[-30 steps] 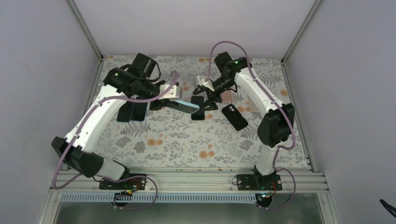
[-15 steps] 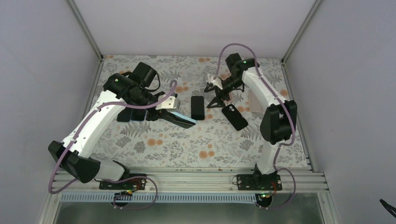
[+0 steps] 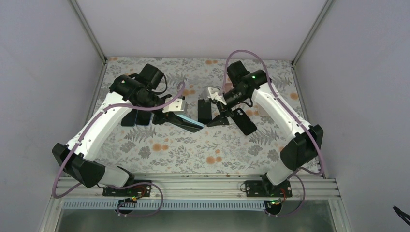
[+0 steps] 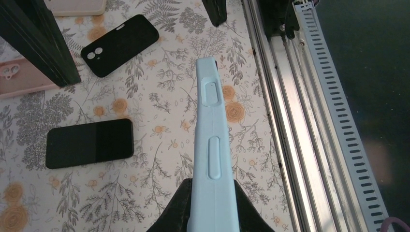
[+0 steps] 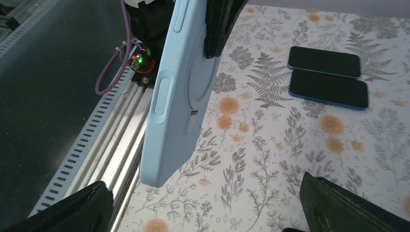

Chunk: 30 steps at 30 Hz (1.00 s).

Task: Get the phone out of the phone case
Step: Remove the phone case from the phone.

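Note:
My left gripper (image 3: 189, 123) is shut on a light blue phone case (image 3: 186, 118) and holds it edge-up above the table; the case's side with its buttons shows in the left wrist view (image 4: 211, 145), pinched between my fingers (image 4: 179, 208). A black phone (image 3: 204, 110) lies flat on the table just beyond the case, apart from it, and also shows in the left wrist view (image 4: 90, 143). My right gripper (image 3: 216, 111) is open wide and empty beside that phone. In the right wrist view the case's back (image 5: 181, 92) hangs ahead of my right gripper (image 5: 208, 212).
A black case (image 3: 242, 121) lies right of the phone. A pink case (image 4: 19, 77) lies behind the right gripper. Two dark phones (image 3: 137, 116) lie side by side at the left, also in the right wrist view (image 5: 324, 61). The aluminium rail (image 3: 193, 183) runs along the near edge.
The black phone still lies on the table. My left gripper drew the blue case back toward the near side. My right gripper pulled away toward the right, then came back beside the phone.

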### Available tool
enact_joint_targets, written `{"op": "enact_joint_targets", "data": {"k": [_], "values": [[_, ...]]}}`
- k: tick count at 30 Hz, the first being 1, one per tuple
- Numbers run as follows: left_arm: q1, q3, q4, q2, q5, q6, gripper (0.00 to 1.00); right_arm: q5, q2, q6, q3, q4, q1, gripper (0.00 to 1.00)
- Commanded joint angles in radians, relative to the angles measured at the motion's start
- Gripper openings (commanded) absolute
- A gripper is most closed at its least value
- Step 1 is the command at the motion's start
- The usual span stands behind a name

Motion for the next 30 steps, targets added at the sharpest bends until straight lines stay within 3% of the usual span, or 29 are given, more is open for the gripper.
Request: {"op": "enact_joint_targets", "data": {"k": [1, 30], "values": [[0.0, 0.033, 0.037, -0.016, 0.035, -0.015, 0.02, -0.059, 0.043, 0.005, 0.005, -0.02, 0.033, 0.98], [0.001, 0.05, 0.016, -0.027, 0.054, -0.006, 0.02, -0.001, 0.128, 0.095, 0.043, 0.098, 0.014, 0.96]]}}
